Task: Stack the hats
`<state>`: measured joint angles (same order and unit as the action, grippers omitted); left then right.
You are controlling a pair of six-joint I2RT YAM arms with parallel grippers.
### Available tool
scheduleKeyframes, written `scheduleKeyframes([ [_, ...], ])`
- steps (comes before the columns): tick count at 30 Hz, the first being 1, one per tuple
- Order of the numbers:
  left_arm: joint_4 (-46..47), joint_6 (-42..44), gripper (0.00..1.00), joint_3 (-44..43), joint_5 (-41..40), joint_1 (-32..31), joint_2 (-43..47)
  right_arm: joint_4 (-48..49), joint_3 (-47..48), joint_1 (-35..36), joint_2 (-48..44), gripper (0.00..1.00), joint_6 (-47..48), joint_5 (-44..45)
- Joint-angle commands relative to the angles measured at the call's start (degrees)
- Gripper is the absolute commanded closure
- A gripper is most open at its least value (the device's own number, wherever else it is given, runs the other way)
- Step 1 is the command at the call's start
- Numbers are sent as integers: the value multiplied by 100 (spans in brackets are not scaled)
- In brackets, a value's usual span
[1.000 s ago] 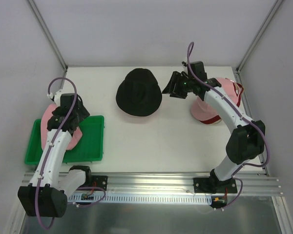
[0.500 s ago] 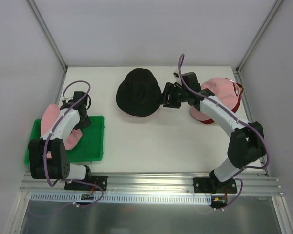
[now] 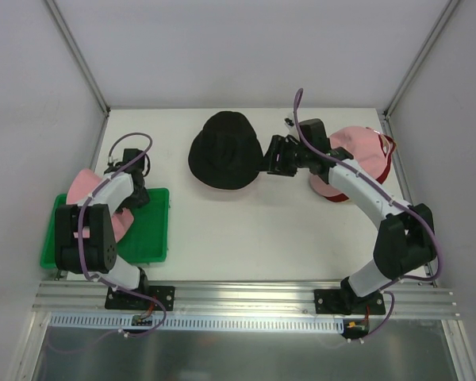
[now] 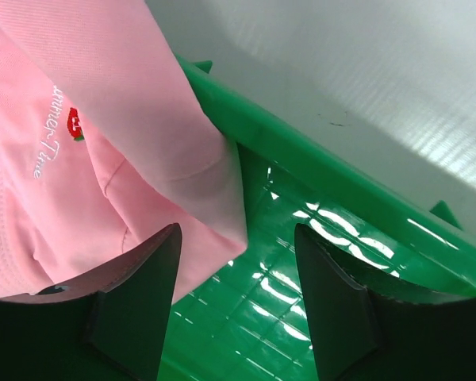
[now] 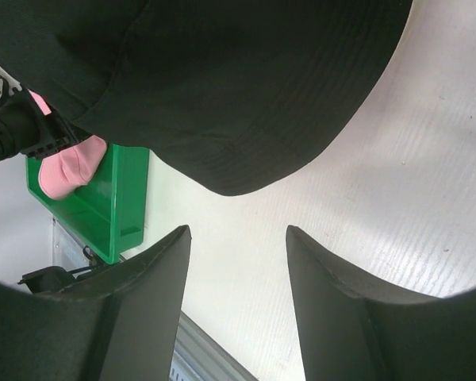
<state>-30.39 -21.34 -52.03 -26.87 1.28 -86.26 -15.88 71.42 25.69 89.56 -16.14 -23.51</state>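
Open-jawed and empty, the left gripper [image 4: 236,266] hung over the far rim of the green tray [image 4: 317,178]. In the left wrist view the loose edge of the pink hat [image 4: 103,143] lay below the gap between its two fingers; whether either finger touched the cloth could not be told. That hat, stitched with white script and a small red mark, lay in the tray's left part and spilled over its far left corner. Farther back and to the right of the tray, well apart from it, the black bucket hat [image 3: 224,151] lay on the white table [image 3: 246,230]. The right gripper [image 5: 238,254] sat just at the side of that hat's brim turned away from the tray, jaws parted and holding nothing, the brim just ahead of its fingertips. Farthest to the tray's right, a pink cap [image 3: 357,147] sat over red fabric [image 3: 345,195].
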Motion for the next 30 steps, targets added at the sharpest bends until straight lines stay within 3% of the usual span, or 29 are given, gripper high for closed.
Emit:
scheduleKeyframes([
  [1, 156, 60, 41, 53, 77, 153, -163, 208, -66, -64, -255, 45, 138, -172],
  [8, 262, -54, 50, 97, 252, 417, -391, 252, -137, -108, -246, 46, 146, -216],
  [12, 262, -98, 73, 79, 349, 452, -409, 252, -146, -126, -246, 47, 146, -207],
  [13, 262, -81, 85, 70, 384, 452, -340, 261, -137, -135, -263, 48, 129, -216],
  [16, 61, 33, 100, -17, 428, 443, -94, 252, -119, -135, -290, 49, 111, -216],
  [21, -704, 332, 100, -500, 498, 452, 590, 235, -84, -135, -360, 50, 85, -216],
  [30, -2005, 710, 100, -1300, 1394, 435, 2172, 68, 188, -126, -457, 50, 15, -224],
])
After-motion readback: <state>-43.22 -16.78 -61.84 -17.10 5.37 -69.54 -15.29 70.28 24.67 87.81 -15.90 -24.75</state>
